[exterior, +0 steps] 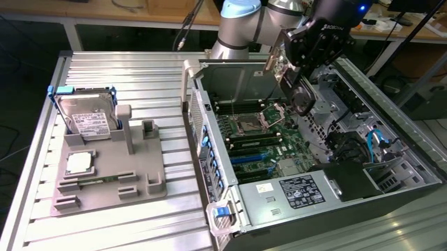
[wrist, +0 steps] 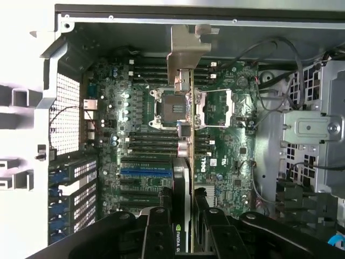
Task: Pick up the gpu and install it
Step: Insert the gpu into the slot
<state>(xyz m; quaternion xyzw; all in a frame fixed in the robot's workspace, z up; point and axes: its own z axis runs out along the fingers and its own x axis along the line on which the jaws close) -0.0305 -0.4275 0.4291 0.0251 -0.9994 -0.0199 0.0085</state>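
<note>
The gpu (exterior: 296, 90) hangs on edge over the open computer case (exterior: 209, 83), its round dark fan facing the exterior view's left. My gripper (exterior: 299, 65) is shut on the card's upper edge. In the wrist view the gpu (wrist: 186, 116) is seen edge-on, its silvery bracket (wrist: 186, 46) at the far end, with my black fingers (wrist: 156, 229) clamped on either side of the card. The card floats above the motherboard (wrist: 226, 162), roughly over the processor socket (wrist: 168, 108) and apart from the blue expansion slot (wrist: 145, 171).
A grey fixture (exterior: 143, 180) on the ribbed metal table holds a silver hard drive (exterior: 87, 117), a processor (exterior: 79, 163) and a memory stick (exterior: 98, 181). Inside the case lie blue slots (exterior: 246, 157), a power supply (exterior: 300, 191) and blue cables (exterior: 375, 142).
</note>
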